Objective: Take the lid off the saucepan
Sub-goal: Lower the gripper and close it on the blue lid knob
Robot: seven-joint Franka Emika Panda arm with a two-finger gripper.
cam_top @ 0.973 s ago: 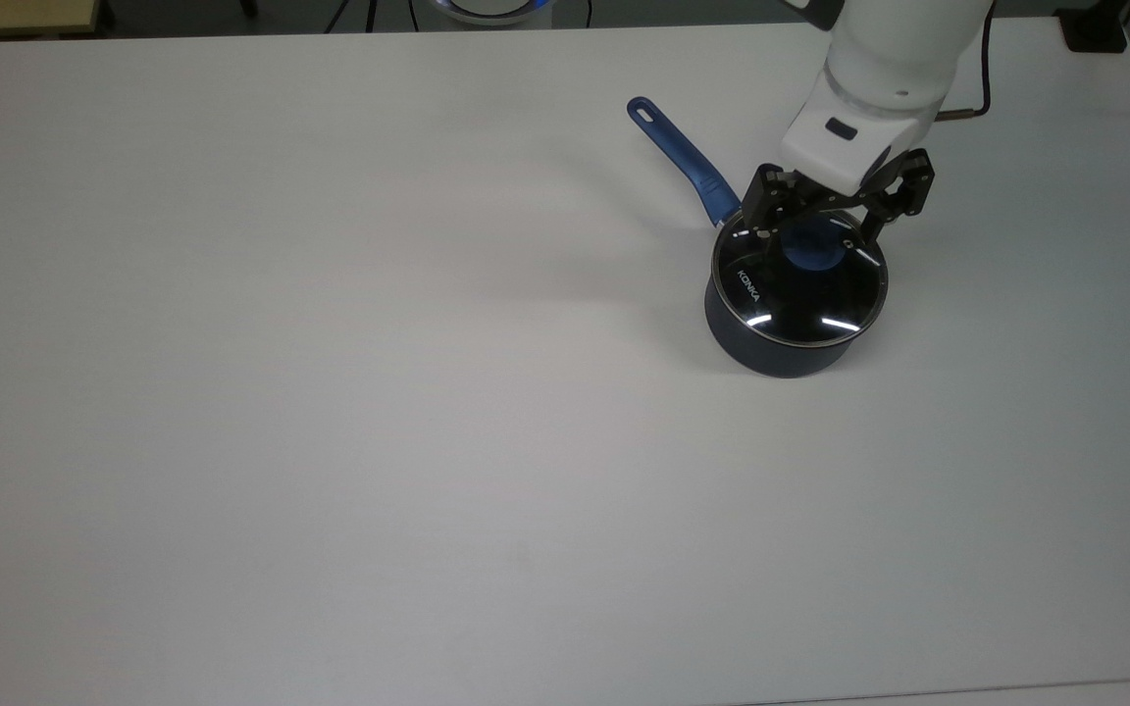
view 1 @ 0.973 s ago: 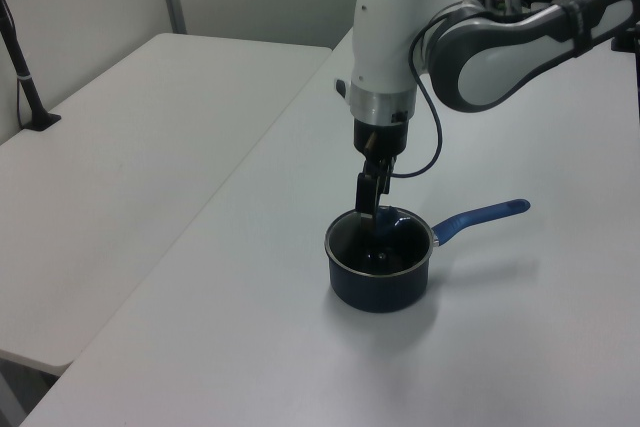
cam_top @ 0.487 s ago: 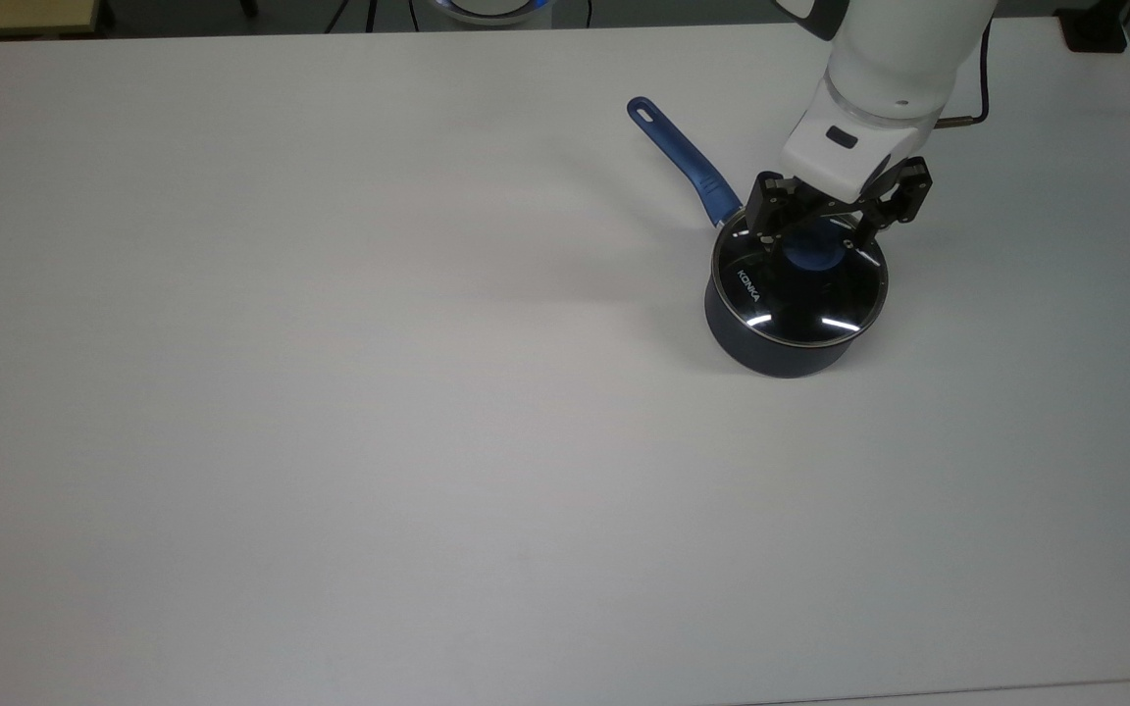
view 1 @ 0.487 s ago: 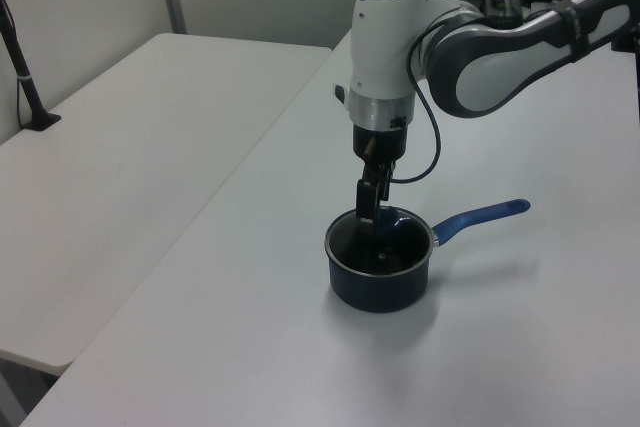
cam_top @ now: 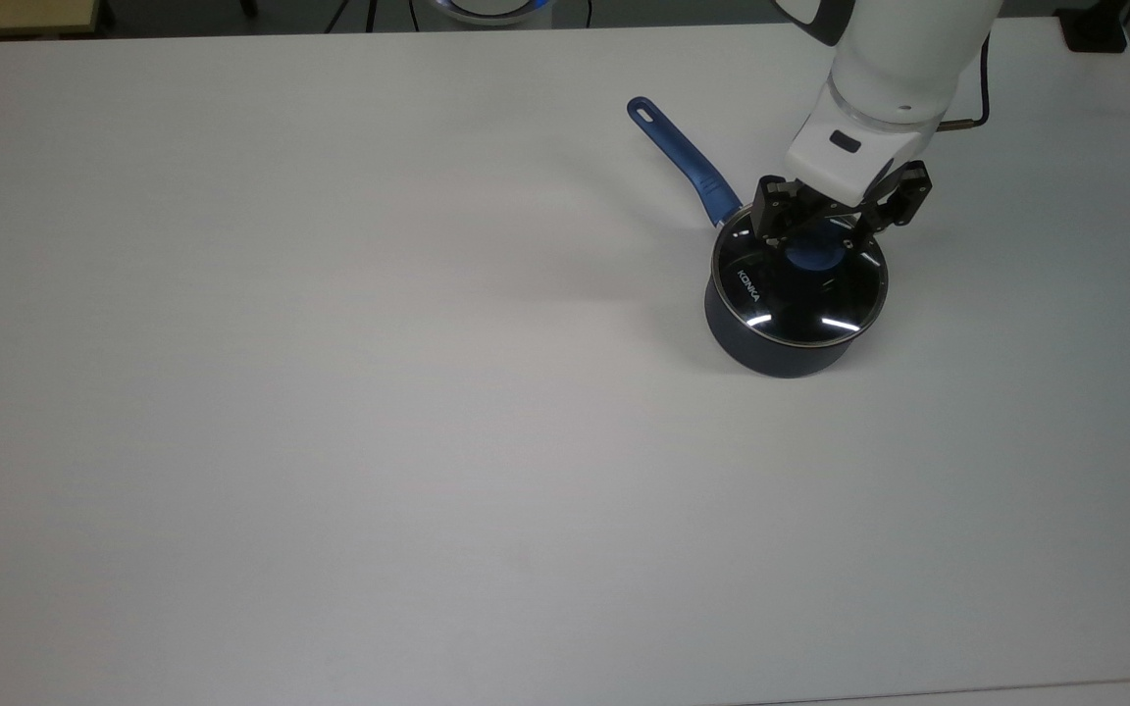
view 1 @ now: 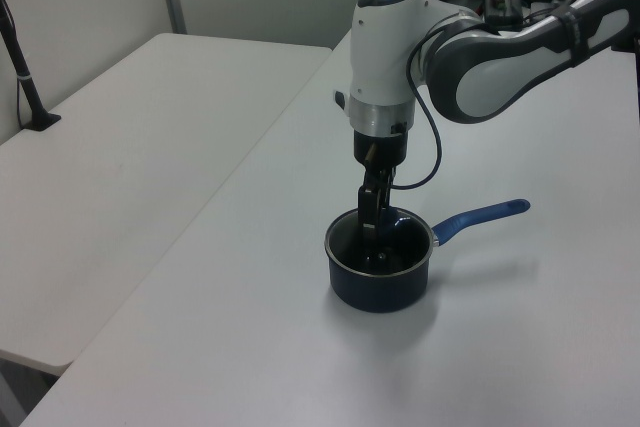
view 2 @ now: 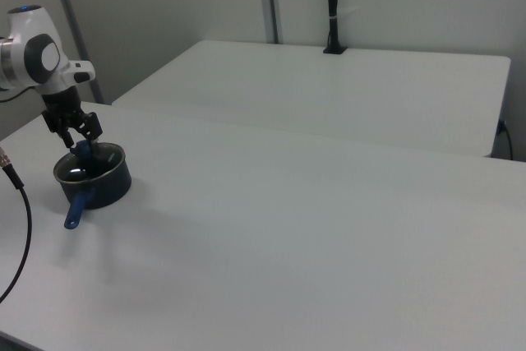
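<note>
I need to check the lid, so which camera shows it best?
The top view: the lid faces the camera, rim, blue knob and lettering visible. The left view shows it obliquely, mostly see-through; the right view shows it far off, at a slant.

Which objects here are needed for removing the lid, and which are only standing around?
Needed:
- lid, on the saucepan
- saucepan
- gripper, open, above the lid's blue knob

Standing around:
- second table behind
- black post on that table
- black cable
</note>
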